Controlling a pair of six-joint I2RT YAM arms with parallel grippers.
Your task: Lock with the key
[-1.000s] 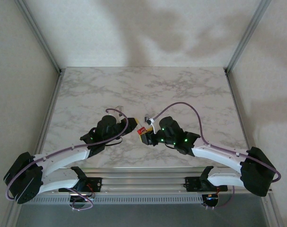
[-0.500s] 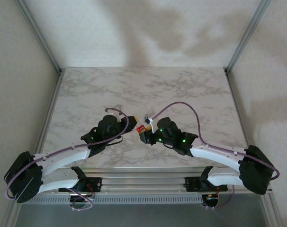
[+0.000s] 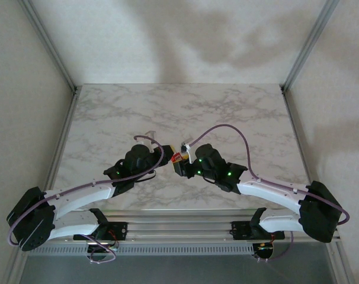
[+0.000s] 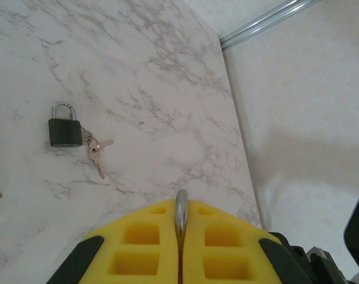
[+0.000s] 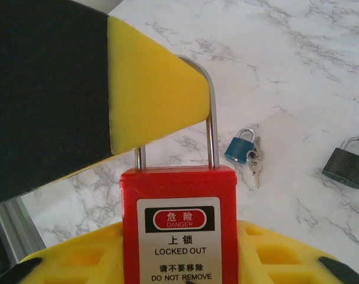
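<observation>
— How far along are we on the marble table?
— Early, I judge. My right gripper, part open, clamps the red safety padlock by its body, between the two arms. My left gripper is pinched tight on its shackle. I hold no key, so keying is all left.
— Label?
— "危险 DANGER, 上锁 LOCKED OUT, DO NOT REMOVE."

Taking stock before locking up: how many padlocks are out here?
3. The red padlock is held up in the foreground; the blue padlock lies on the table; the black padlock lies there beside keys. Others may be hidden.
</observation>
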